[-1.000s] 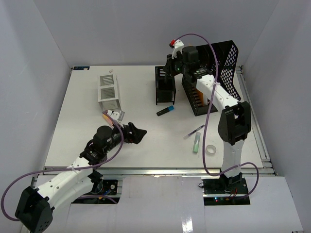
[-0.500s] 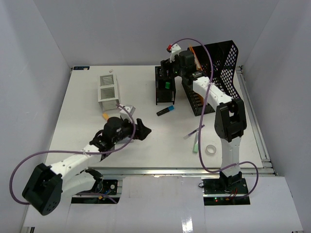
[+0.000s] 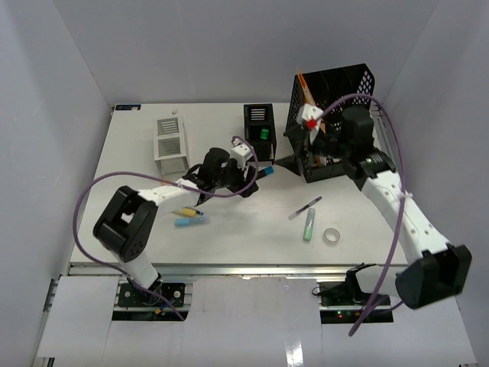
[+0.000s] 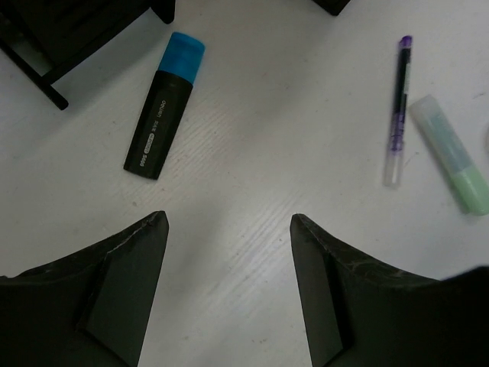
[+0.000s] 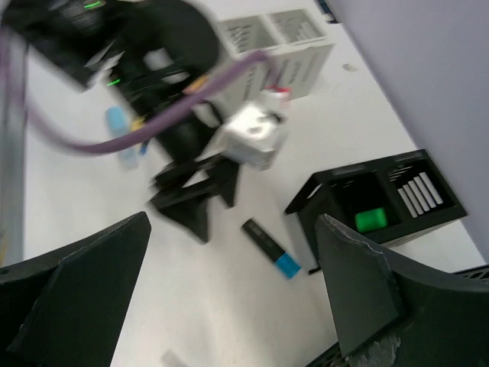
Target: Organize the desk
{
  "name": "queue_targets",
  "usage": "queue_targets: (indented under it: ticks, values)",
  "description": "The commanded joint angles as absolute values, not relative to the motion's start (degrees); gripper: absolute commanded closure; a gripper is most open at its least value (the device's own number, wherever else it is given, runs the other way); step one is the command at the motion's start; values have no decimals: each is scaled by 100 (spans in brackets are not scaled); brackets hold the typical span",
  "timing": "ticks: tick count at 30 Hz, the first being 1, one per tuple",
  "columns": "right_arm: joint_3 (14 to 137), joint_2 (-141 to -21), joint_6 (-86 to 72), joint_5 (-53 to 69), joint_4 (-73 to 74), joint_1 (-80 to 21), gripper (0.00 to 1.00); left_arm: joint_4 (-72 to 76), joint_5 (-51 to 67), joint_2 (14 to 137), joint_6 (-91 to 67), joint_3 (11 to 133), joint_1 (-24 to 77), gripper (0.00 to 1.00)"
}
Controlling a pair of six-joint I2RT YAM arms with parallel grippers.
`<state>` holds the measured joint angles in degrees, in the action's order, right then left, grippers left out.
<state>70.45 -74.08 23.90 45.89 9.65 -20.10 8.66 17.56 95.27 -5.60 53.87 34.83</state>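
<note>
Worktop (image 3: 126, 180) half sorted: my left pincer (image 4: 228, 223) has swung over marker (image 4: 164, 107), closing; right pincer (image 5: 229, 222) backed off, released

One white organizer (image 3: 170, 141), two black organizers (image 3: 260, 122) (image 3: 351, 80), one purple pen (image 3: 306, 207), one tape roll (image 3: 331, 236)
</note>
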Motion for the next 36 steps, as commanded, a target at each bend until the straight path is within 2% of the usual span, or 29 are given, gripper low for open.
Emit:
queue_targets:
  ticks: [1, 7, 16, 20, 24, 30, 34, 36]
  values:
    - [5488, -6577, 3413, 6183, 1509, -1565, 6, 396, 1722, 10096, 462, 6178, 3489, 25]
    - [4424, -5871, 3325, 7105, 1135, -1025, 7, 446, 1203, 10889, 771, 6752, 3498, 28]
    - [4225, -5748, 3326, 7345, 1116, -694, 7, 237, 1020, 11767, 938, 7704, 3501, 29]
    - [4178, -5716, 3340, 7419, 1116, -551, 7, 38, 1201, 12047, 951, 7976, 3500, 42]
    - [4159, -5709, 3340, 7442, 1116, -477, 7, 35, 1279, 12015, 905, 7844, 3507, 51]
    - [4126, -5750, 3293, 7369, 1123, -406, 7, 48, 1356, 11356, 735, 7138, 3544, 79]
    - [3977, -5774, 2584, 6969, 672, -413, 8, 423, 1509, 10611, 265, 6448, 3602, 85]
    - [4025, -5858, 2188, 6375, 564, -529, 12, 759, 1692, 9949, -189, 6016, 3603, 87]
